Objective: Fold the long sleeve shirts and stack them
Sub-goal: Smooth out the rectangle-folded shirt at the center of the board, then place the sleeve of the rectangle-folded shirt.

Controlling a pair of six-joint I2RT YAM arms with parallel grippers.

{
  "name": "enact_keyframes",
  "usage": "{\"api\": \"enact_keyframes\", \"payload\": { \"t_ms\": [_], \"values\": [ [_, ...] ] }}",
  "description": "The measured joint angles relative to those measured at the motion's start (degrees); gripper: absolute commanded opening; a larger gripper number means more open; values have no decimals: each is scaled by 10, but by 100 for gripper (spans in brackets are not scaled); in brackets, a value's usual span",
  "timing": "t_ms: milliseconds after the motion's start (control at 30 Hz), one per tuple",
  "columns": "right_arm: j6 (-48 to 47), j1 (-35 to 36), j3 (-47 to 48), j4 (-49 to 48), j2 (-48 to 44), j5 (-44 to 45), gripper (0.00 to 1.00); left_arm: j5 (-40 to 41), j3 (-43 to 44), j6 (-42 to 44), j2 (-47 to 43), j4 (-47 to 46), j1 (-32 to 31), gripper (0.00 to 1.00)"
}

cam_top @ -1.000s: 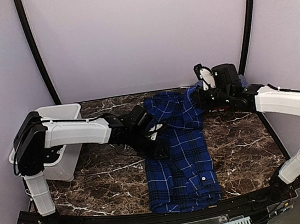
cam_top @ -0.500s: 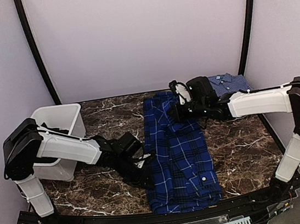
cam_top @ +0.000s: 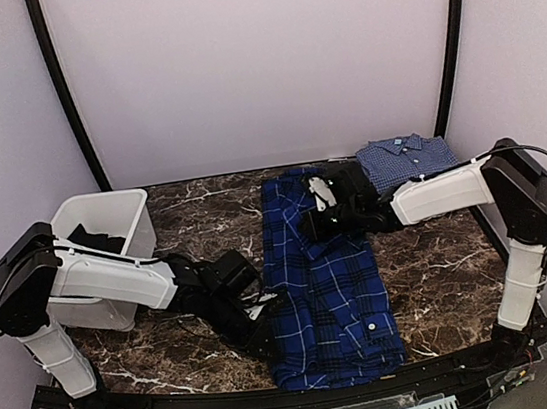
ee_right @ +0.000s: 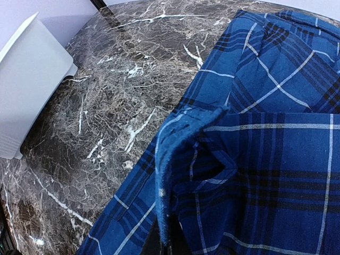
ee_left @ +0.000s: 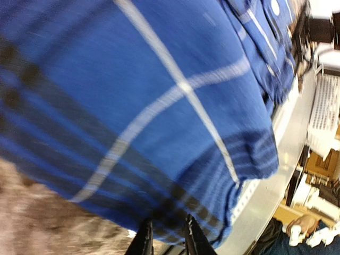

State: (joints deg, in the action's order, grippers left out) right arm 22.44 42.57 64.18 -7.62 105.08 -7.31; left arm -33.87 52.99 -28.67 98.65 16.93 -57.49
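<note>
The deep-blue plaid shirt (cam_top: 331,298) lies as a long strip down the middle of the marble table (cam_top: 444,273). My left gripper (cam_top: 266,318) sits low at its near left edge. In the left wrist view the plaid cloth (ee_left: 133,79) fills the frame, and the left gripper (ee_left: 168,219) is part open at its hem. My right gripper (cam_top: 309,228) hovers over the shirt's upper part. In the right wrist view the right gripper (ee_right: 167,241) pinches a raised fold of the plaid (ee_right: 276,159). A lighter blue fine-check shirt (cam_top: 406,157) lies folded at the back right.
A white bin (cam_top: 136,197) stands at the left of the table with something dark (cam_top: 91,238) inside; its side (ee_right: 32,79) also shows in the right wrist view. Bare marble (ee_right: 117,79) lies between bin and shirt. A black rail runs along the table's near edge.
My right gripper has swung from the back right leftward over the plaid shirt, carrying a fold with it and uncovering the fine-check shirt. My left gripper has slid nearer along the shirt's left edge.
</note>
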Motion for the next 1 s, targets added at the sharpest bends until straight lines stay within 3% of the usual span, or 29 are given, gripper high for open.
{"api": "enact_keyframes", "payload": {
  "t_ms": [233,567,833,1000],
  "values": [
    [8,0,2,0,5,1,0,-12,-22,2,0,-1,-46,20],
    [12,0,10,17,1,16,0,9,-47,2,-38,30,-45,20],
    [-12,0,0,93,-113,88,0,40,86,0,-73,43,-45,21],
    [-27,1,-10,127,-209,128,0,49,155,-5,-18,-5,-33,19]
  ]
}}
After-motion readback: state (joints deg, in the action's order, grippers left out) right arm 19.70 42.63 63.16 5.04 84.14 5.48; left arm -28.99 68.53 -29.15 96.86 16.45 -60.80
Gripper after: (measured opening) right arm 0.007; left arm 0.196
